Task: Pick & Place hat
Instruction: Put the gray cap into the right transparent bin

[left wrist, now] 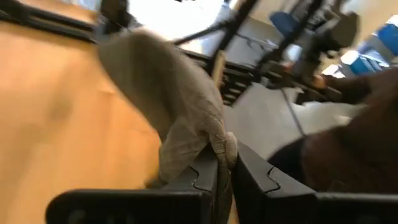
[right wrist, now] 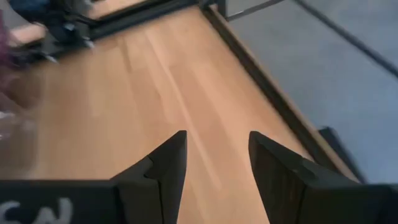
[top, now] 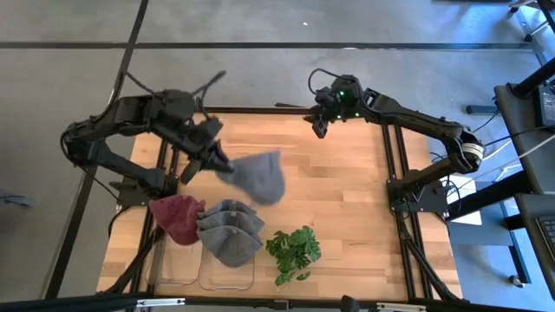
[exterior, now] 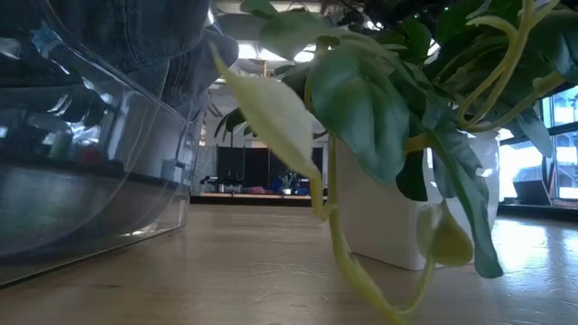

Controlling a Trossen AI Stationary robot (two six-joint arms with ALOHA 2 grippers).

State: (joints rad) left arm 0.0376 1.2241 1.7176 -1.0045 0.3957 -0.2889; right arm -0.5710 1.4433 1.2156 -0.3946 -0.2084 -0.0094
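Observation:
A grey knit hat [top: 261, 178] hangs in the air over the middle of the table, held by my left gripper [top: 222, 163] at its left edge. In the left wrist view the hat [left wrist: 168, 93] stretches away from the shut fingers. A stack of grey hats [top: 230, 232] lies on a clear bin at the near edge, and a dark red hat [top: 178, 217] lies on the bin to its left. My right gripper [top: 321, 126] waits open over the table's far edge, and its wrist view [right wrist: 214, 158] shows bare wood between the fingers. My left gripper pinches the grey hat by a bunched edge [left wrist: 221, 146] between its two fingers, coming level from the table's left. The hat is lifted clear of the table and extends toward the right from the fingers, slack and blurred.
Two clear plastic bins [top: 227, 273] stand at the near-left edge, close up in the low view as a clear wall [exterior: 99, 171]. A potted green plant [top: 293, 251] stands near the near edge, its leaves [exterior: 379, 99] filling the low view. Bare wood lies on the right half.

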